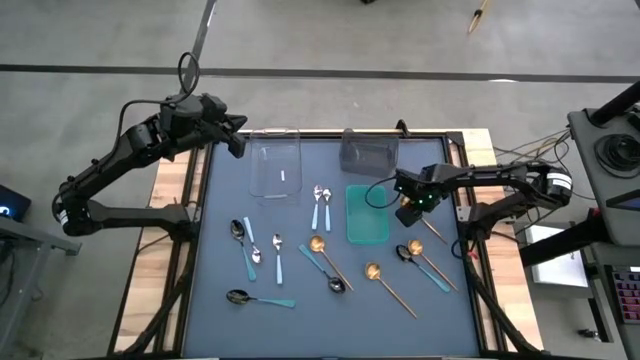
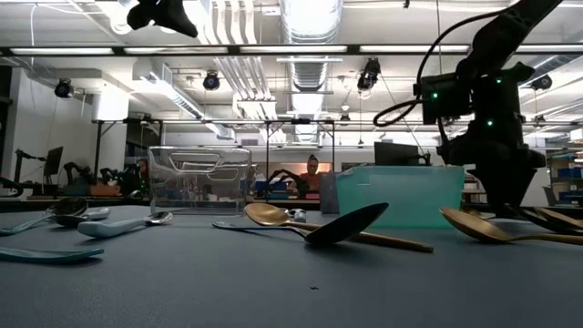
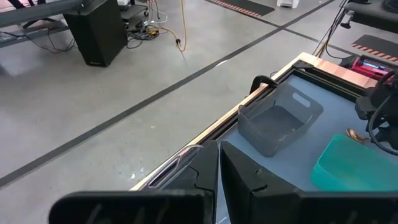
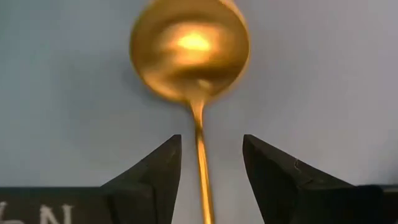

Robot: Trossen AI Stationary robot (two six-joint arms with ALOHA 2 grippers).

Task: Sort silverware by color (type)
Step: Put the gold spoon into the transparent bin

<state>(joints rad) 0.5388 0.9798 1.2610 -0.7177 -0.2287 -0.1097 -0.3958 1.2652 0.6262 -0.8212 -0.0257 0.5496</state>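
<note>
Beside the teal bin [image 1: 367, 215], right gripper [image 4: 210, 163] stands released astride a gold spoon [image 4: 189, 50]; off-centre closing could flick it. Left gripper [image 3: 219, 177] clenched, idle.

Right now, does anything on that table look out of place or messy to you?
Mostly the spoons: they lie loose across the dark mat, pointing every way, colours mixed. Nothing lies in the clear bin; the teal bin looks empty. The right tool stands open astride a gold spoon. Nothing looks broken or spilled.
</note>
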